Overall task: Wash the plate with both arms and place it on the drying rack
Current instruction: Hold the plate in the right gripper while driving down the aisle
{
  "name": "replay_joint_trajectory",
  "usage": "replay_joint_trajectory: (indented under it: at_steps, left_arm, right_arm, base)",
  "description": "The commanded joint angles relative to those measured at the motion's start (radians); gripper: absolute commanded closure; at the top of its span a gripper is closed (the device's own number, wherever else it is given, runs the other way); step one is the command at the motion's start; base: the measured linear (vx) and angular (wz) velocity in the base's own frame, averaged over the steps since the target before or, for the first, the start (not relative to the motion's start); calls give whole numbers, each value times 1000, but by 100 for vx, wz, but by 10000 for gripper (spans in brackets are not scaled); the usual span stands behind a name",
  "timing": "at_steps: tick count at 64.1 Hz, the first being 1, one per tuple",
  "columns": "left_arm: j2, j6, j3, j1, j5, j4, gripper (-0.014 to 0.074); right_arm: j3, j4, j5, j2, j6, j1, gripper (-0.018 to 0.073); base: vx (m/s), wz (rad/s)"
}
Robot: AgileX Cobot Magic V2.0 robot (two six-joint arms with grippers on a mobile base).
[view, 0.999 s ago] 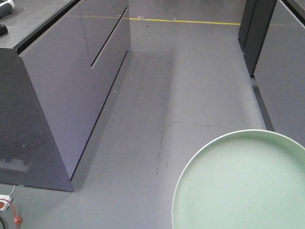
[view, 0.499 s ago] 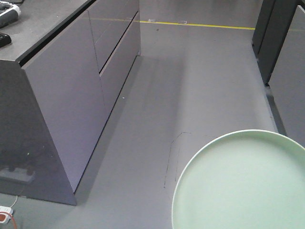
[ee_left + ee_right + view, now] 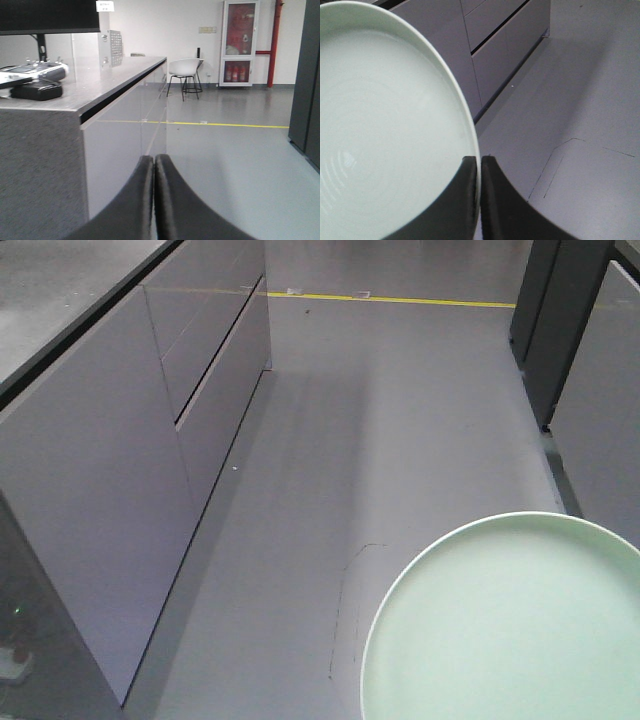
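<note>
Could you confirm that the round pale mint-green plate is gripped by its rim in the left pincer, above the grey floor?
Not quite: the right wrist view shows the round pale mint-green plate gripped by its rim in the right pincer, above the grey floor; the left pincer is shut on nothing.

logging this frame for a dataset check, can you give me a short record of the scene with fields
plate: pale green, glossy, held by its rim over the floor
right claw: shut on the plate's rim
left claw: shut, nothing in it
surroundings: grey cabinet on the left, yellow line across the floor, white chair far back
drying rack: not in view
stage: plate in hand, not yet racked
</note>
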Motion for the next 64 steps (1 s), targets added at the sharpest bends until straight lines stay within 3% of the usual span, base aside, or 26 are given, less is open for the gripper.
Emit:
replay_joint_trajectory:
  at_steps: [1,64]
  left_arm:
    - [-16,-9,20,1,-75,-3,602]
    - [-16,-9,20,1,-75,-3,602]
  right_arm:
    - [-26,13,-70,10,0,-3,561]
    - [-26,13,-67,10,0,-3,561]
  base:
    - [30,-18]
    - [32,-11]
